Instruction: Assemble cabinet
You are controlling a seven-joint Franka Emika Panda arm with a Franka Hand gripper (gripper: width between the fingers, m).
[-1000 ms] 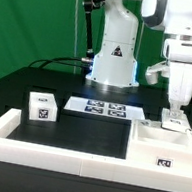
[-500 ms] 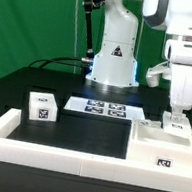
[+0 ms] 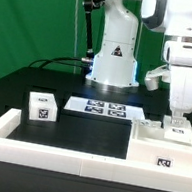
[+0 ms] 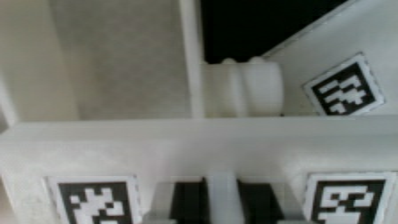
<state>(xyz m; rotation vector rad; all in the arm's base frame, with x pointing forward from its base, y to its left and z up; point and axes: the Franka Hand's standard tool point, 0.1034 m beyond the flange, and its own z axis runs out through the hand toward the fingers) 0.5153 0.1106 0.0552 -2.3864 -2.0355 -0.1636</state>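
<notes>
The white cabinet shell (image 3: 165, 146) stands at the exterior view's right, with a tag on its front. My gripper (image 3: 177, 122) is straight above its back edge, fingers down among the white parts there. In the wrist view the gripper (image 4: 226, 200) has its two dark fingers close together, with the thin white handle of a loose tagged part between them. A round white peg (image 4: 246, 88) and a tagged white face (image 4: 347, 88) lie just beyond. A small white drawer block (image 3: 42, 105) with a tag sits apart at the exterior view's left.
The marker board (image 3: 104, 110) lies at the table's middle in front of the robot base (image 3: 113, 61). A long low white border rail (image 3: 65, 148) runs along the front and up the left side.
The gripper has shifted slightly toward the exterior view's right over the cabinet shell. The drawer block has not moved.
</notes>
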